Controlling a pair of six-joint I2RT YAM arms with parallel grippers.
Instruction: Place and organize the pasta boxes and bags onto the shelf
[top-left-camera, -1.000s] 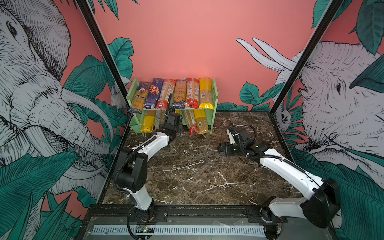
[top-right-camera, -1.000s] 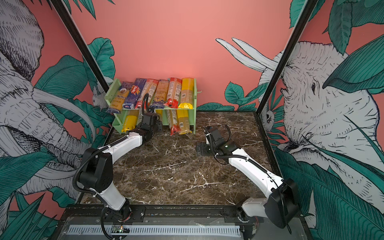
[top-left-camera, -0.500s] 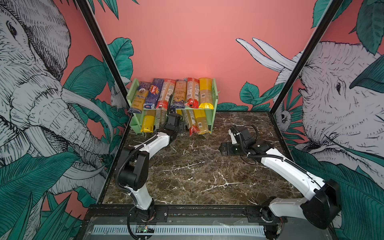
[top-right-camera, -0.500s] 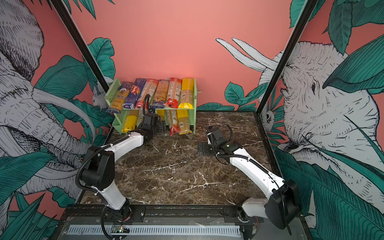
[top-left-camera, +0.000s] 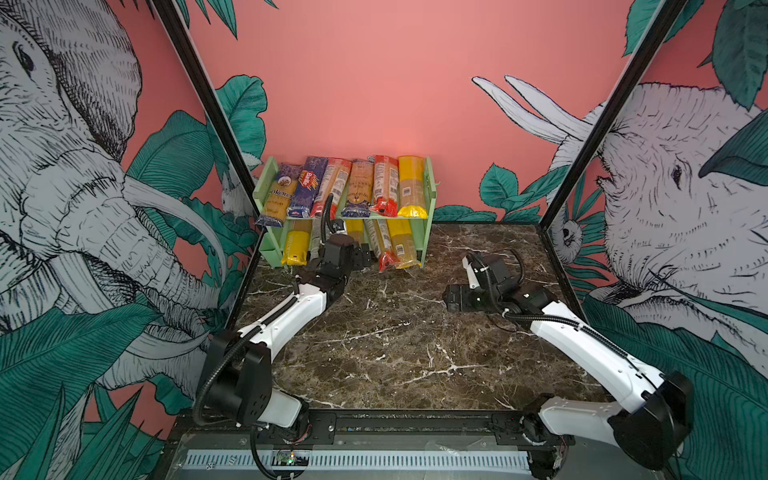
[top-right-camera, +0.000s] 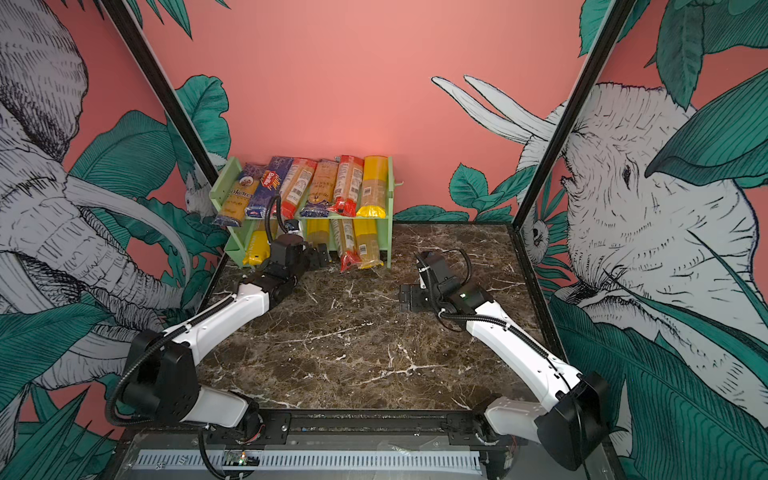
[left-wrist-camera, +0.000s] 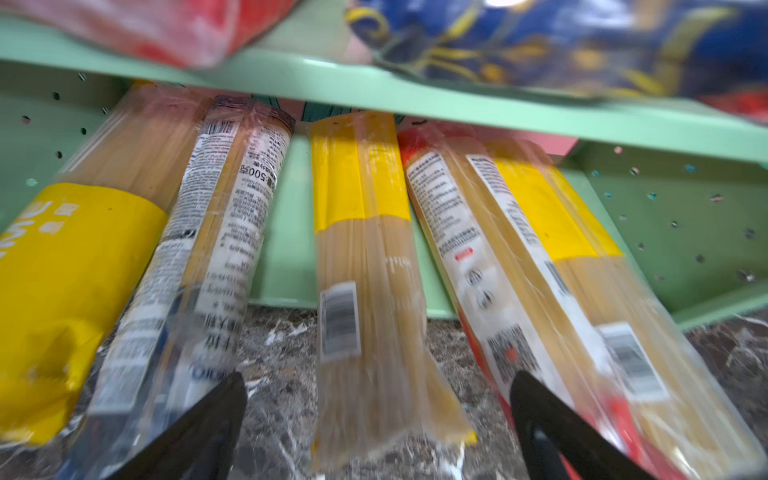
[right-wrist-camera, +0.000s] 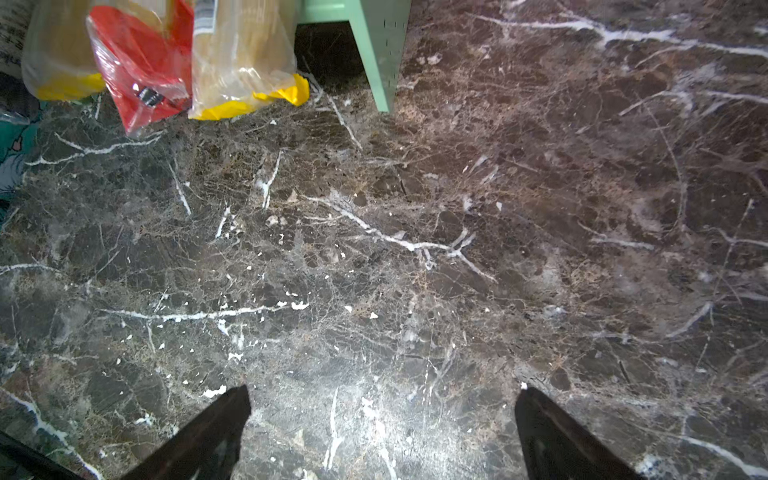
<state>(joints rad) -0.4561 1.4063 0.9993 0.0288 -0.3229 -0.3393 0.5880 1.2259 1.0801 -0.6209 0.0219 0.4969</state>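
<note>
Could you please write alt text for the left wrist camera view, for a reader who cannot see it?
Five spaghetti packs lie side by side on the lower tier of the green shelf, their near ends jutting onto the marble table. The open left claw points at the middle, yellow-banded pack.

The dark marble table (top-left-camera: 395, 353) carries the mint-green shelf (top-left-camera: 420, 237), whose two tiers hold spaghetti packs (top-left-camera: 411, 187).

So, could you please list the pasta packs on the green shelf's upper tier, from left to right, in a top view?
purple-and-yellow bag → dark blue Barilla box → clear red-ended pack → orange blue-ended pack → red-trimmed pack → yellow-wrapped pack
</note>
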